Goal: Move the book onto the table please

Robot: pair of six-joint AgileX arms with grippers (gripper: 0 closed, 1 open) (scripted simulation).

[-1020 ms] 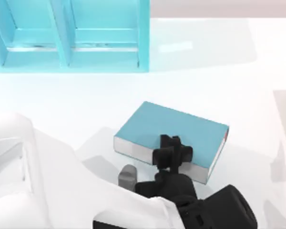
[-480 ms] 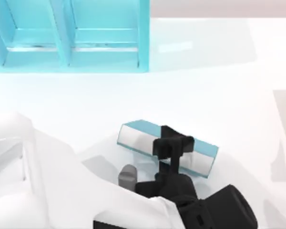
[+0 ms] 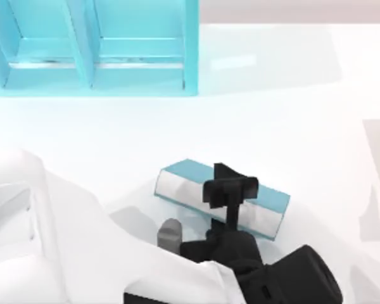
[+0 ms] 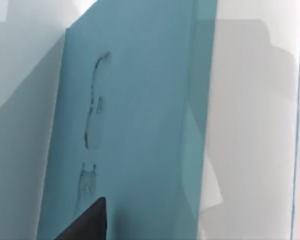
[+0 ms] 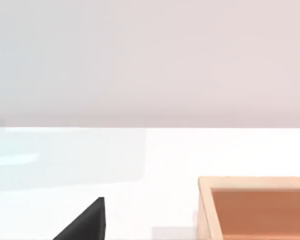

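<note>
The teal-blue book point(image 3: 183, 183) is tipped up on its long edge, low over the white table point(image 3: 272, 114) near the front centre, with its grey-white page edges facing up. My left gripper point(image 3: 231, 190) is shut on the book's middle, one black finger on each cover. In the left wrist view the teal cover point(image 4: 135, 125) stands close to the camera beside a black fingertip point(image 4: 87, 225). The right wrist view catches a black tip of my right gripper point(image 5: 85, 222) above the table, away from the book.
A turquoise compartmented shelf point(image 3: 88, 47) stands at the back left of the table. My white left arm point(image 3: 63, 240) covers the front left. A wooden box point(image 5: 205, 205) sits on the table in the right wrist view.
The book lay flat a second ago; my left gripper has turned it up onto its edge. In the last half second it has barely moved.
</note>
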